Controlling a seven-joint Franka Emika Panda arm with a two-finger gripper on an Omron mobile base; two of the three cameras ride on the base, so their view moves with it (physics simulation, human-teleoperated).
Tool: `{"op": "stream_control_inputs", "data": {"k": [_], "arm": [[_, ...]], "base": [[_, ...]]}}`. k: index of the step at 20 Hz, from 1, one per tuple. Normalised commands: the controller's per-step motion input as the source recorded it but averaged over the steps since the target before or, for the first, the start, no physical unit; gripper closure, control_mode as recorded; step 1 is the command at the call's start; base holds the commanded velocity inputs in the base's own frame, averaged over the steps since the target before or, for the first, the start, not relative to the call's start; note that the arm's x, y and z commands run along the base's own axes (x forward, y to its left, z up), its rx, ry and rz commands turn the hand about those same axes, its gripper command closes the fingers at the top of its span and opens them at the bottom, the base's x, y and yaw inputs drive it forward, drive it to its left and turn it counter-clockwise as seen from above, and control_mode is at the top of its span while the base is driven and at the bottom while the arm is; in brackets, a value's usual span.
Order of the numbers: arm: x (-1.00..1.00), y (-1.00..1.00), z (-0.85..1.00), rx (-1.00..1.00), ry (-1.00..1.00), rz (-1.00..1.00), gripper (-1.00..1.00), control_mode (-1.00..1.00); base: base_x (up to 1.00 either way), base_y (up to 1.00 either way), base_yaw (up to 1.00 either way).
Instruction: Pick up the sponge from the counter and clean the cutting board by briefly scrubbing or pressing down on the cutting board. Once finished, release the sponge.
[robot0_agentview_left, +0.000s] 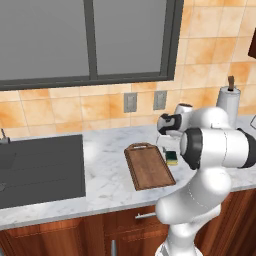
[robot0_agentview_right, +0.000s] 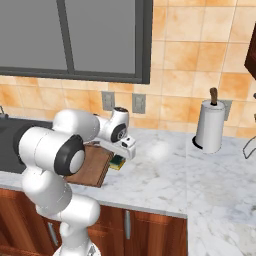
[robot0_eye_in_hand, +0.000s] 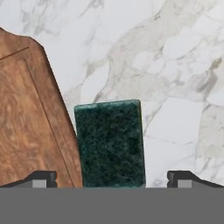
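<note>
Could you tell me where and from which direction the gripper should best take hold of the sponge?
From straight above, closing on the sponge's two long sides. It lies flat, green side up, right beside the cutting board, and the open gripper's fingertips already straddle its narrow width. The board-side finger has little clearance, so descend carefully.

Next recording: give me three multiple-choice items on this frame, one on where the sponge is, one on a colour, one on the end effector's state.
1. Where does the sponge lie?
A. in the sink
B. on the counter beside the cutting board
C. on top of the cutting board

2. What colour is the sponge's top face?
A. dark green
B. pink
C. white

3. How is the end effector?
A. shut on the sponge
B. shut and holding nothing
C. open, holding nothing

Key: 1 B, the hand view shows it on marble at the board's edge. 2 A, its upper face is dark green. 3 C, the fingertips stand wide apart to either side of the sponge, without gripping it.
</note>
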Motion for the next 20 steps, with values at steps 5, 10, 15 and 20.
{"op": "stream_control_inputs", "data": {"k": [5, 10, 15, 20], "arm": [[0.1, -0.01, -0.18, 0.0, 0.0, 0.0, -1.0, -1.0], [0.0, 0.01, -0.16, 0.0, 0.0, 0.0, -1.0, -1.0], [-0.01, 0.03, -0.12, 0.0, 0.0, 0.0, -1.0, -1.0], [0.0, 0.07, -0.1, 0.0, 0.0, 0.0, -1.0, -1.0]], "base": [[0.0, 0.0, 0.0], [0.0, 0.0, 0.0], [0.0, 0.0, 0.0], [0.0, 0.0, 0.0]]}}
